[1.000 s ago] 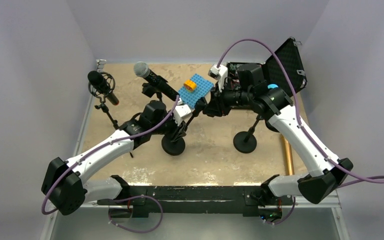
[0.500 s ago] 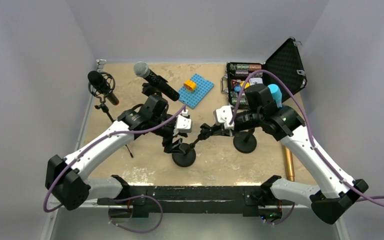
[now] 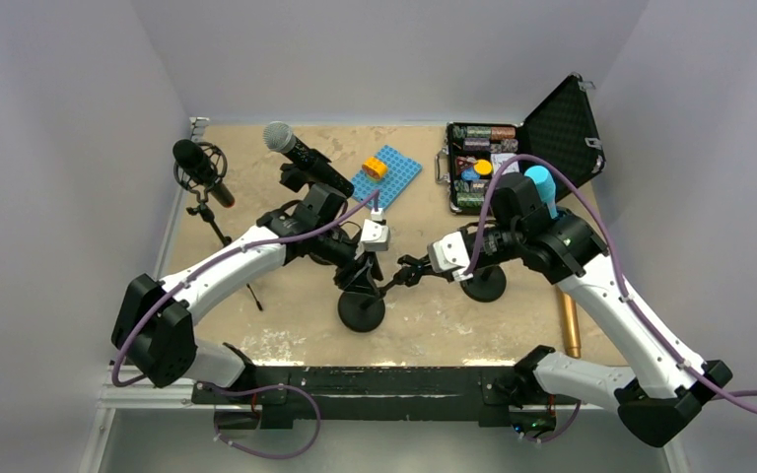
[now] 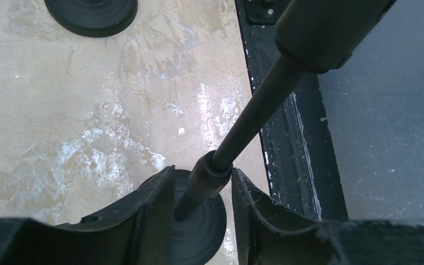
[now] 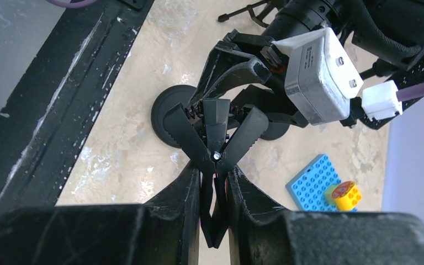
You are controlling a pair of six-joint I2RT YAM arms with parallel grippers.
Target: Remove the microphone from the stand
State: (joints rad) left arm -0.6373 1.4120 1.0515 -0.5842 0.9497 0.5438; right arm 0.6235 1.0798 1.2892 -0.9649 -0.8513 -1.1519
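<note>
A black stand with a round base (image 3: 362, 310) stands mid-table. My left gripper (image 3: 360, 271) straddles its post low down. In the left wrist view the gripper (image 4: 203, 172) is open: the right finger touches the post's collar (image 4: 212, 175), and a gap shows on the left. My right gripper (image 5: 212, 171) is shut on the handles of the stand's spring clip (image 5: 215, 130), whose toothed arms hold nothing. A silver-headed black microphone (image 3: 306, 163) lies tilted at the back, on a small black holder. It is apart from both grippers.
A second microphone in a shock mount (image 3: 197, 163) sits on a tripod at the back left. Another round base (image 3: 483, 283) stands under the right arm. At the back are a blue studded plate (image 3: 389, 179) and an open black case (image 3: 473, 168). A brass rod (image 3: 568, 320) lies at the right.
The stand's base slid nearer and to the right. My right arm swung from the back toward the middle, still holding the clip. The left gripper loosened on the post.
</note>
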